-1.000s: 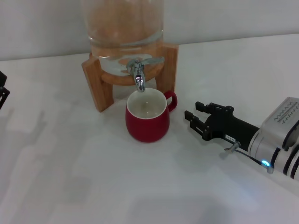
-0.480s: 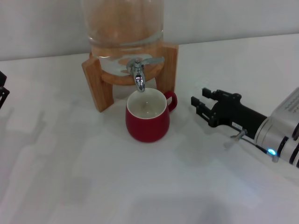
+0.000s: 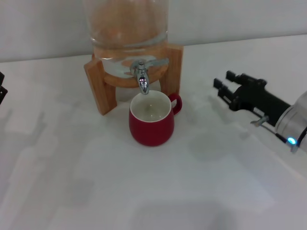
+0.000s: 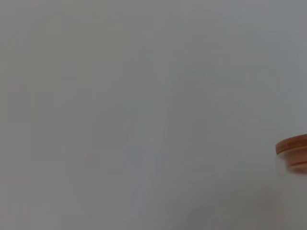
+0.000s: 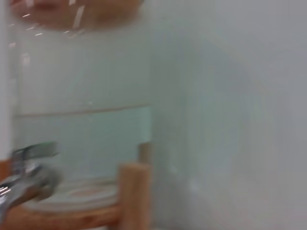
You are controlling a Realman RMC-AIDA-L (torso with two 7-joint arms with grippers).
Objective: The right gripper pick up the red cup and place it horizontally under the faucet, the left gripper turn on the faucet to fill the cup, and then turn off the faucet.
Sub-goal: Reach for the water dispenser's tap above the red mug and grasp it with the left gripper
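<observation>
The red cup [image 3: 151, 120] stands upright on the white table right below the faucet [image 3: 142, 78], its handle pointing right. The faucet's flat lever lies sideways on the glass dispenser [image 3: 127, 24], which sits in a wooden stand [image 3: 100, 86]. My right gripper [image 3: 223, 80] is open and empty, apart from the cup to its left, fingers pointing toward the stand. Only a black edge of my left gripper [image 3: 2, 89] shows at the far left. The right wrist view shows the faucet [image 5: 24, 179], the glass dispenser [image 5: 86, 96] and a stand post [image 5: 132, 194] close up.
The left wrist view shows only pale surface and a wooden edge [image 4: 293, 151]. A white wall runs behind the dispenser. White table [image 3: 144, 191] spreads in front of the cup.
My right gripper has drawn back to the right and farther from the cup, still open and empty. The cup, the faucet and the left arm have not moved.
</observation>
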